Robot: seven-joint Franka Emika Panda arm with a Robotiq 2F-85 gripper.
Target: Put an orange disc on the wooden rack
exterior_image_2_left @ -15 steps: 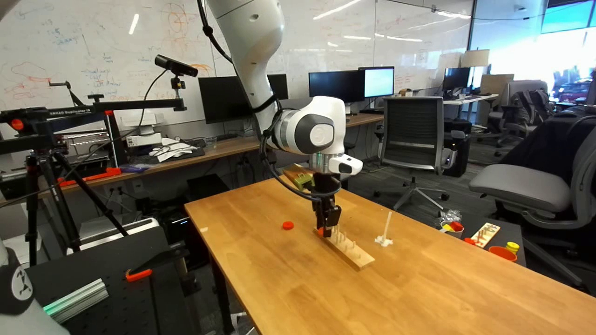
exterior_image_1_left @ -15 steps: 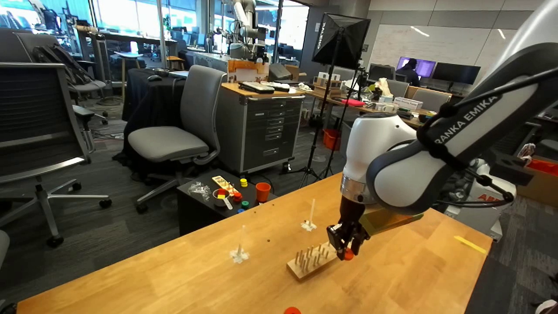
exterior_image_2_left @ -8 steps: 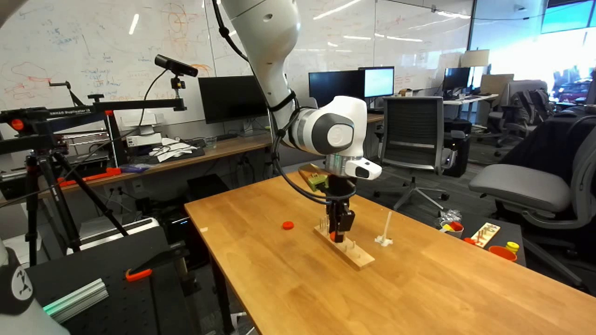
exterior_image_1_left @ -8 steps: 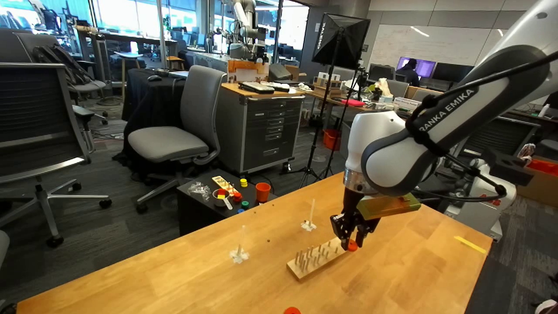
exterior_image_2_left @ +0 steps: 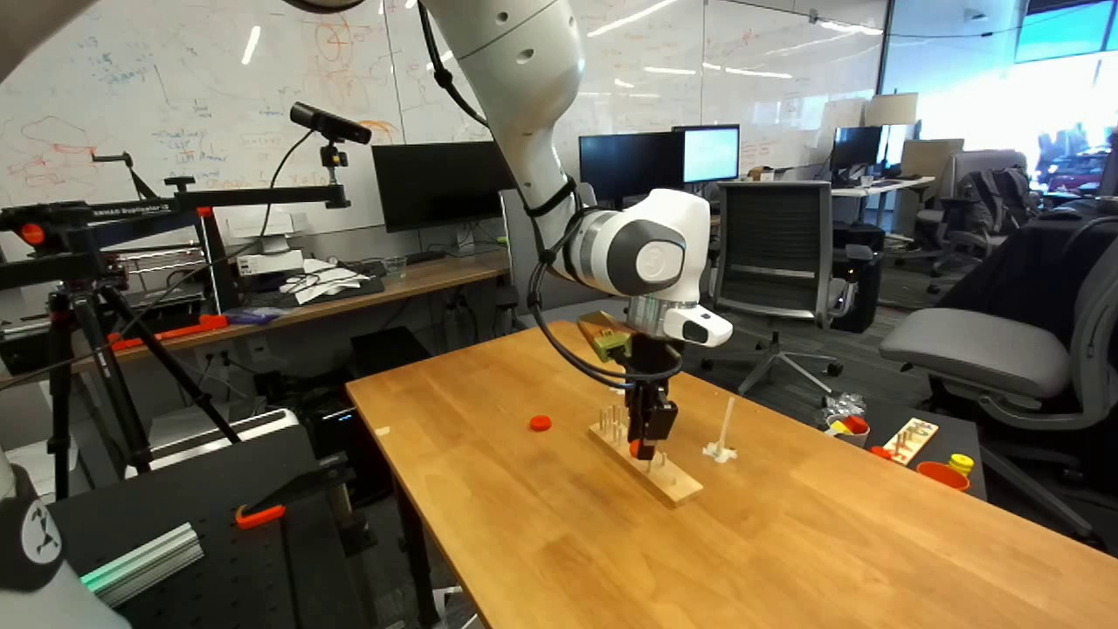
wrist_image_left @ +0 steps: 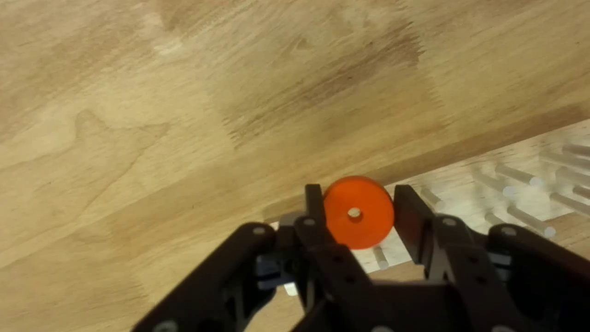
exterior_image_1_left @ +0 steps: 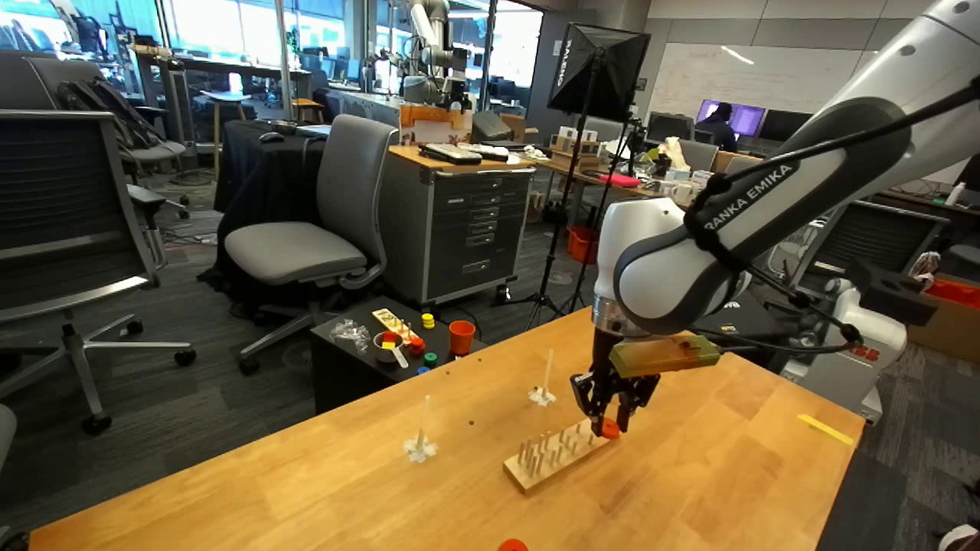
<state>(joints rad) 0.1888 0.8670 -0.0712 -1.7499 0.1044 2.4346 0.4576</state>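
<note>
My gripper [wrist_image_left: 357, 207] is shut on an orange disc [wrist_image_left: 368, 198]; its fingers [wrist_image_left: 315, 203] press on both sides of it. The disc lies flat over the sparse-peg end of the wooden rack [wrist_image_left: 461, 184]. The disc also shows in both exterior views [exterior_image_1_left: 610, 428] [exterior_image_2_left: 635, 448], low over the rack [exterior_image_1_left: 528, 478] [exterior_image_2_left: 677, 489]. A light spot shows in the disc's hole; I cannot tell if it is a peg tip or the rack. One peg [wrist_image_left: 380, 258] stands just beside the disc. A second orange disc [exterior_image_2_left: 541, 423] lies on the table, also at the bottom edge in an exterior view [exterior_image_1_left: 513, 545].
Taller pegs [exterior_image_1_left: 530, 455] crowd the rack's other end. Thin upright rods taped to the table stand nearby [exterior_image_1_left: 547, 375] [exterior_image_1_left: 421, 428]. A low black side table holds an orange cup [exterior_image_1_left: 461, 337] and other small pieces.
My gripper has moved along the rack, still holding the disc, rightward in one exterior view with a smaller shift in the other. The rack and the second disc have stayed put.
</note>
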